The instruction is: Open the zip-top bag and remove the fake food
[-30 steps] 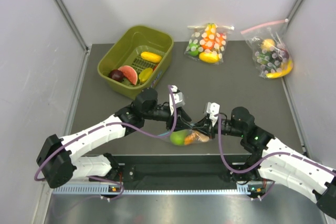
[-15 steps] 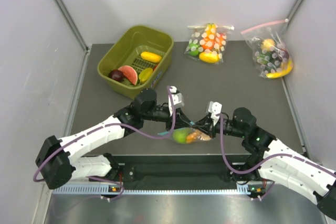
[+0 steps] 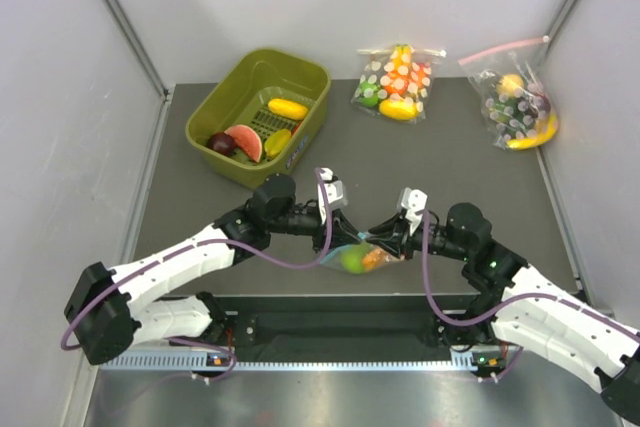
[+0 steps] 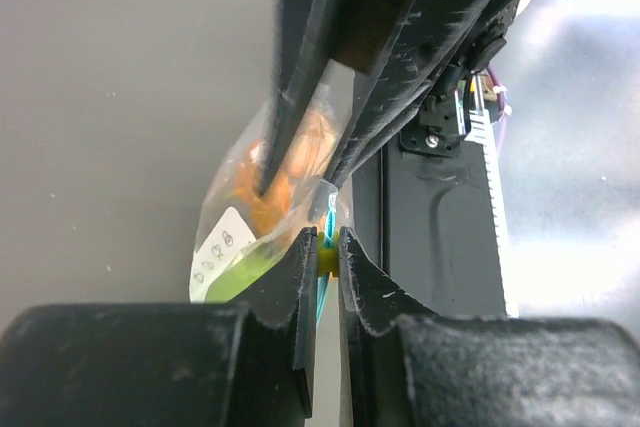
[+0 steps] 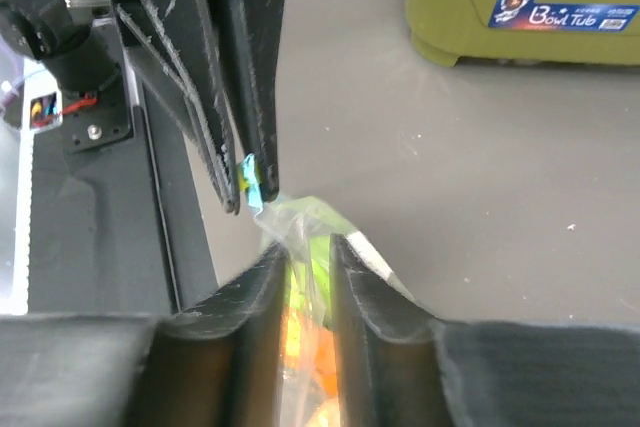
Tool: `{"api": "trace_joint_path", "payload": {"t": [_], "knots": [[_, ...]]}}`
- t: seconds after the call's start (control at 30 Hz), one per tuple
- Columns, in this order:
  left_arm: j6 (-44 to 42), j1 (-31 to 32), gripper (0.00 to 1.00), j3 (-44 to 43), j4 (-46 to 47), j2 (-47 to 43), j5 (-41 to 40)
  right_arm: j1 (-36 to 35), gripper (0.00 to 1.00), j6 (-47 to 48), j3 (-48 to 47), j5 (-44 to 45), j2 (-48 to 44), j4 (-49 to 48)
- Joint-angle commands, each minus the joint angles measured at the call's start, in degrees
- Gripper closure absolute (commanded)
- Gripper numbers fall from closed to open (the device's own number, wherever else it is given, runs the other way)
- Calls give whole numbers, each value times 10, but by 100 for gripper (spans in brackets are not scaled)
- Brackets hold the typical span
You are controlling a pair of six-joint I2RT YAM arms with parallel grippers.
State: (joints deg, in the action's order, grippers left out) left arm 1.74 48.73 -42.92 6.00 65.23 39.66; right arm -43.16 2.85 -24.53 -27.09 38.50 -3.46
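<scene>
The small clear zip-top bag [image 3: 358,258] hangs just above the table's near edge, held by my left gripper, between the open fingers of my right. Inside it are the fake food pieces: a round green fruit [image 3: 351,261] and orange carrot-like pieces [image 3: 375,258]. My left gripper [image 3: 338,239] is shut on the bag's light-blue zip strip at its yellow slider [image 4: 328,255]. My right gripper [image 3: 383,244] is opening around the clear plastic of the bag [image 5: 305,232] just below its mouth. In the left wrist view my left gripper [image 4: 322,247] faces the right gripper's fingers [image 4: 300,77]. In the right wrist view my right gripper [image 5: 308,247] sits below the left gripper's fingers [image 5: 235,97].
An olive-green tub [image 3: 262,112] with yellow, red and purple toy pieces stands at the back left. Two white-dotted bags with pink strips lie at the back middle [image 3: 396,81] and back right [image 3: 518,102]. The black base rail [image 3: 340,322] runs along the near edge.
The bag has shifted a little to the right between the two grippers. The left gripper has closed on the bag and the right has begun to open.
</scene>
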Motion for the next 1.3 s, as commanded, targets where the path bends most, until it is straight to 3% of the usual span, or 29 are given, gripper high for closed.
{"api": "trace_joint_path", "payload": {"t": [0.0,0.17,0.33,0.43,0.77,0.97,1.27], "knots": [[-2,-3,99,4,3,-5,19,10,68,1,-34,-23,-13,-33],[-1,-3,100,2,9,-3,26,10,58,11,-48,-57,-1,-31],[-1,-3,100,0,9,-3,29,6,55,15,-53,-75,36,-41],[0,-3,100,-1,11,0,33,3,60,15,-52,-81,48,-52],[1,-3,100,-2,17,3,38,-3,100,17,-45,-95,50,-64],[3,-3,91,0,11,-8,27,-2,100,21,-31,-41,31,-66],[8,-3,90,16,9,-13,22,-2,100,29,-24,63,-21,-49]]}}
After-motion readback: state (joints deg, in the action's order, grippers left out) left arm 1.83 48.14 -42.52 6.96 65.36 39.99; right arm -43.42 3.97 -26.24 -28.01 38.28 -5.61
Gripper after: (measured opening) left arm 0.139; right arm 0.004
